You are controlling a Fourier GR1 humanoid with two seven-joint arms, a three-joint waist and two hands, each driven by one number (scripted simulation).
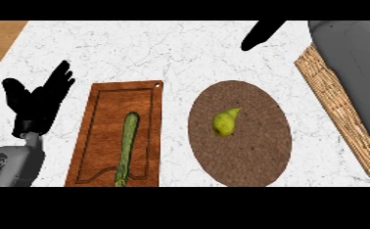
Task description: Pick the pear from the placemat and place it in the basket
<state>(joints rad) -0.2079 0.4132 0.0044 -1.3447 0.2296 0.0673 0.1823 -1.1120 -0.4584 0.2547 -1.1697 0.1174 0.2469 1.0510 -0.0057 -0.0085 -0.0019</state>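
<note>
On the round brown placemat (241,133), a little left of its middle, lies the yellow-green pear (225,122), its narrow end pointing up toward the far right. Nothing holds or touches it. The right hand (260,34) shows only as a dark shape at the far side of the counter, beyond the placemat's far edge and well apart from the pear; how far its fingers are spread I cannot tell. Its grey forearm (345,57) fills the far right corner. The left hand (39,101) rests at the left edge, fingers straight and spread wide, thumb out, holding nothing; it is well apart from the pear, with the wooden cutting board (104,125) lying between them. A long green cucumber (127,148) lies lengthwise on that board, reaching down to the near edge of the view. Along the right edge runs the woven rim of the basket (332,101), partly covered by the right forearm; it sits near the placemat without touching it. Bare white marbled counter (166,47) lies between the pear and the right hand, with no object in the way.
</note>
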